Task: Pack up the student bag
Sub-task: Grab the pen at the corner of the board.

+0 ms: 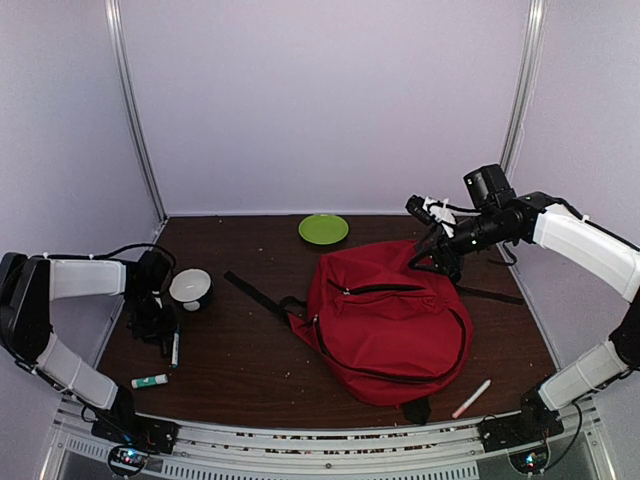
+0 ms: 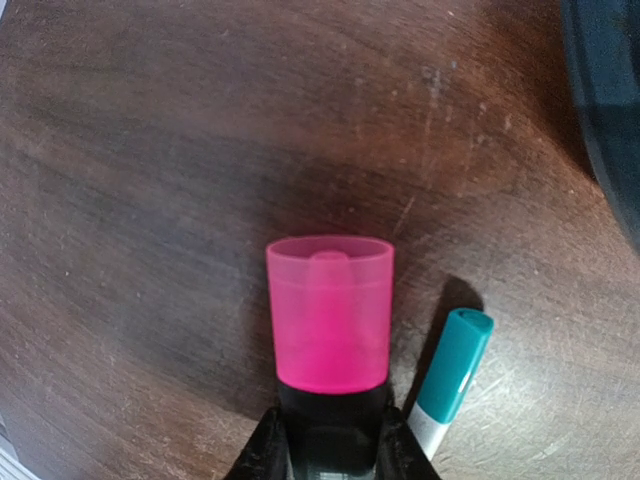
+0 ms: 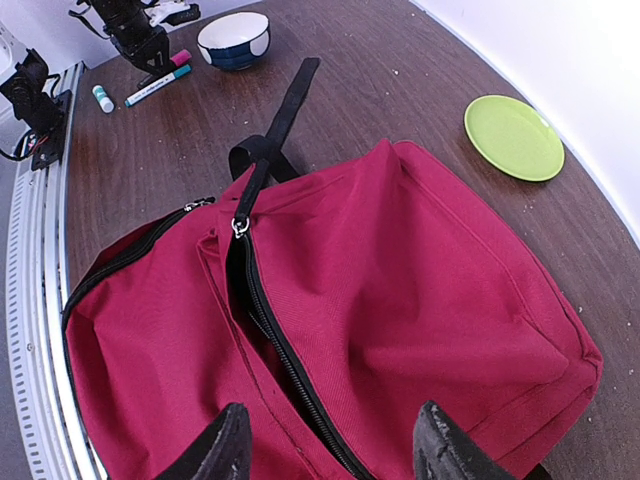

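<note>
**Bag unpacked; left arm at a highlighter, right arm idle over the opening**

A dark wooden table [image 1: 250, 350] stands inside plain white walls. The student bag [image 1: 390, 320] lies flat, right of centre. A green plate [image 1: 323, 229] sits beyond it, and a pale pen [image 1: 471, 398] lies near its front corner. A bowl [image 1: 190, 287] and a glue stick [image 1: 150, 381] lie at the left.

**Grippers.** The left gripper [image 2: 335, 440] is down on the table at a pink-capped highlighter [image 2: 330, 320]. Its jaws stand tight against either side of the black barrel. I cannot tell whether they pinch it firmly. The right gripper [image 3: 330, 455] hovers above the bag's far side, jaws spread, holding nothing.

**Risks.**
- A teal-capped marker [image 2: 455, 365] lies just beside the highlighter. The finger on that side could snag it or drag it along.
- The hold sits behind the cap, apparently off the highlighter's middle, so it may pivot when lifted.
- The zip opening [image 3: 270, 330] is only a narrow slit in slack fabric, and nothing holds it apart. A dropped item would likely land on top of the bag.

**What each view adds.**
- Only the left wrist view shows the fingers meeting the barrel. From above, the arm hides this.
- Only the right wrist view shows the zip parted.
- Only the overhead view shows the pen.
</note>
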`<action>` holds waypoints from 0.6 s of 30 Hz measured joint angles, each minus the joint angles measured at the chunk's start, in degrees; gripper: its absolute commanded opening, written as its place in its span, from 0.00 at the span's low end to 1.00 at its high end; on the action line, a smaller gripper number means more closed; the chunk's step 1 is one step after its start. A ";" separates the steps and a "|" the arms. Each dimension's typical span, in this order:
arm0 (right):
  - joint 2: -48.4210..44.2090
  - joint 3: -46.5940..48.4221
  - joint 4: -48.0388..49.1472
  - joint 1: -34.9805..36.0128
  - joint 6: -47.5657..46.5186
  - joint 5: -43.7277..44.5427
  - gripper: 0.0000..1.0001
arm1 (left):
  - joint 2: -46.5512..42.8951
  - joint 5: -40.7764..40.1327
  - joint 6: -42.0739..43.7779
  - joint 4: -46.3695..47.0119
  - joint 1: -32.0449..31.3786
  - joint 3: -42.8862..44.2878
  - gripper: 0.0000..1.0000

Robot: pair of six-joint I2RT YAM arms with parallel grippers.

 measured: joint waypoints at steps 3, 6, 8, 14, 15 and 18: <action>0.00 0.00 0.00 0.00 -0.02 -0.02 0.56 | -0.31 0.17 0.09 0.00 0.20 -0.07 0.17; 0.00 0.00 0.00 -0.04 0.00 -0.04 0.56 | -1.40 0.02 0.07 -0.87 0.46 -0.22 0.14; 0.00 0.00 0.00 -0.11 -0.02 -0.13 0.56 | -4.22 -0.61 0.07 -2.60 0.50 -0.20 0.10; 0.24 0.00 0.02 -0.17 -0.24 -0.22 0.56 | -17.07 -1.20 0.02 -8.68 0.52 4.83 0.00; 0.46 0.00 0.02 -0.20 -0.24 -0.24 0.56 | -18.53 -1.07 -0.04 -9.05 0.39 6.01 0.00; 1.49 0.00 0.02 -0.24 -0.28 -0.33 0.56 | -22.27 -0.63 -0.11 -9.66 -1.90 10.05 0.00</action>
